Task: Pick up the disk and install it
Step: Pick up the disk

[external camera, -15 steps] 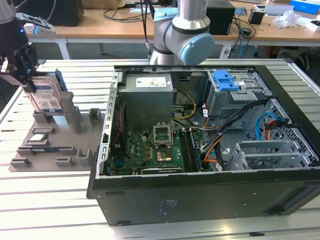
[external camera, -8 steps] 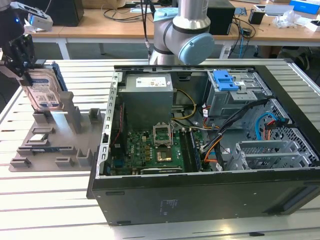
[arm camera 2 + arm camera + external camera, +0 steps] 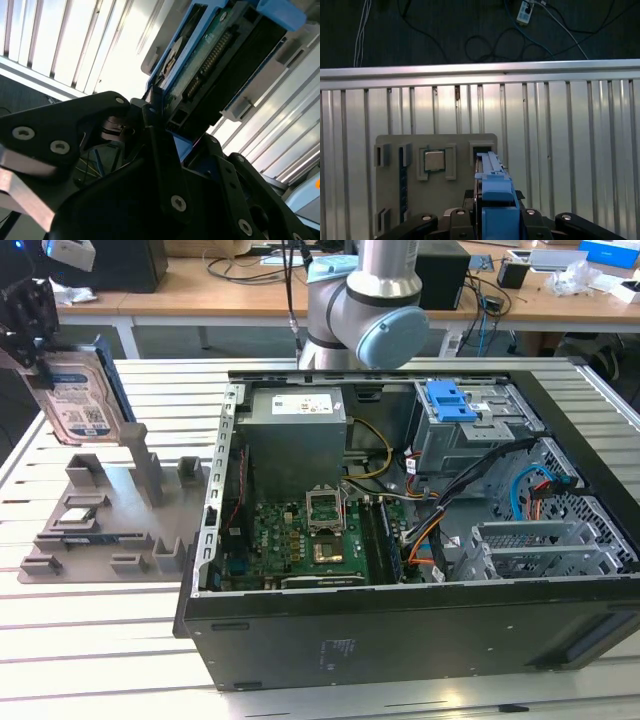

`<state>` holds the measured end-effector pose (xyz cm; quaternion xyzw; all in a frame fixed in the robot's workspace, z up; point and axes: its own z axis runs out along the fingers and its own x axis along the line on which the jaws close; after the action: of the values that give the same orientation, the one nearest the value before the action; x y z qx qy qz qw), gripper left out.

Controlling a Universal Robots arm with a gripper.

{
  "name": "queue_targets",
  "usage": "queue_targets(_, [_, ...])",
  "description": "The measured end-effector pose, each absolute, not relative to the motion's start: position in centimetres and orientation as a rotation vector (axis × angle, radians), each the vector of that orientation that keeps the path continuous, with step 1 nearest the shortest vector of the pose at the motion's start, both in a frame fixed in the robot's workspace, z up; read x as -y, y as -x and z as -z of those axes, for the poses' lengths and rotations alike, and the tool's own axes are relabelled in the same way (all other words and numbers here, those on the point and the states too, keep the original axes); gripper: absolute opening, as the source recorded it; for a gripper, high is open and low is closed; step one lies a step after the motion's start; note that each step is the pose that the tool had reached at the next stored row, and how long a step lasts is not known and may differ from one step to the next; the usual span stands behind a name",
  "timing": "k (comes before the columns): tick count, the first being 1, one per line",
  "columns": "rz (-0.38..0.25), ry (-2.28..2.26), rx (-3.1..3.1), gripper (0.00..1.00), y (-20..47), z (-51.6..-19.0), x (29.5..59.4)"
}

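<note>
Gripper closed on disk edge; disk upright above tray far edge. Risk: narrow edge grip, disk could pivot or slip.

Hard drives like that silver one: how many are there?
1: the disk, gripped by the gripper above the grey holder plate at the exterior view's left. More may hide inside the computer case.

Bright, even light fills the exterior view; the computer case interior lies in shade. In the second wrist view glare bleaches the slatted desk, leaving the end effector and the disk dark against it.
</note>
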<state>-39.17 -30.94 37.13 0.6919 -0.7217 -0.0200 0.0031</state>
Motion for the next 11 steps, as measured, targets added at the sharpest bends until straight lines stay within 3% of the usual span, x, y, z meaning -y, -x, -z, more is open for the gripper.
queue_targets(11, [0.063, -2.169, 2.263, 0.37, 39.2, -42.7, 30.7])
